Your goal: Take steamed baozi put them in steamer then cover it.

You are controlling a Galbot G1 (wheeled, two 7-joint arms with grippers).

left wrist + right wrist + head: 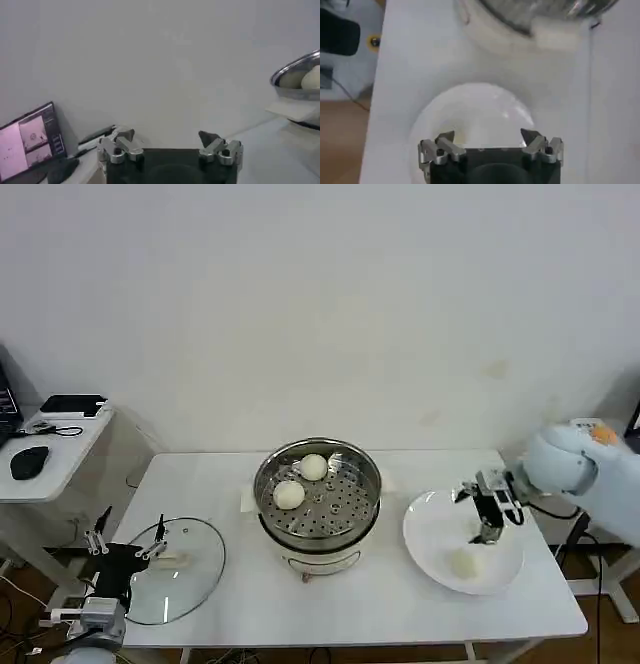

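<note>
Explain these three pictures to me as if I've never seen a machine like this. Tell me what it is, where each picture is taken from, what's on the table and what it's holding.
This is a robot with two arms, each ending in a two-fingered gripper. The wide picture comes from a camera on its head, looking down at a white table. The other two come from cameras on its wrists, looking past the fingers.

In the middle stands a steel steamer with two buns inside. To the robot's right is a white plate with one more bun. The right gripper hangs open over that plate, holding nothing. On the left lies the glass lid, not yet on the steamer. The left gripper sits open by the lid, also holding nothing.
</note>
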